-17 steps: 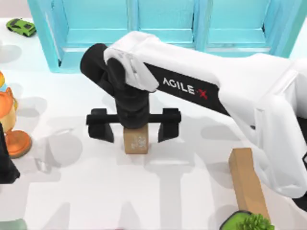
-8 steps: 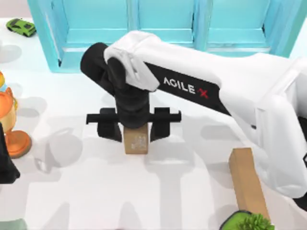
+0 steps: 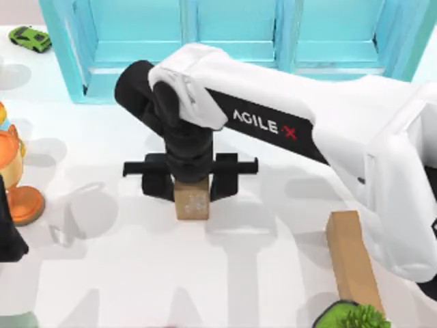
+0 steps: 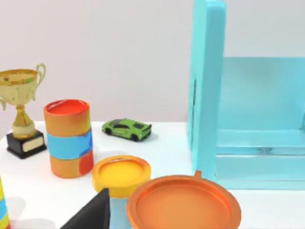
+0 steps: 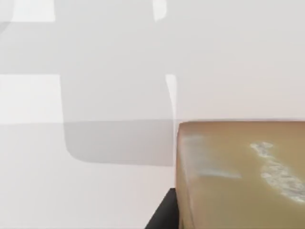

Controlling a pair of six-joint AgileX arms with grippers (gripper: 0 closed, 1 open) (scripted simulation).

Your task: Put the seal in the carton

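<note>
White table (image 3: 123,273) under me, pale with soft grey shadows. Resting on it: the seal (image 3: 192,203), upright near the middle; a longer tan bar (image 3: 351,260) toward the right near edge; a green plant (image 3: 355,316) just beside the bar's near end. The blue carton (image 3: 225,41) runs along the far side. At far left, a green toy car (image 3: 30,37). At the left edge, an orange dish (image 3: 26,205). In the left wrist view I also see a gold trophy (image 4: 21,117), a striped can (image 4: 69,138) and a yellow-lidded tub (image 4: 121,174).
</note>
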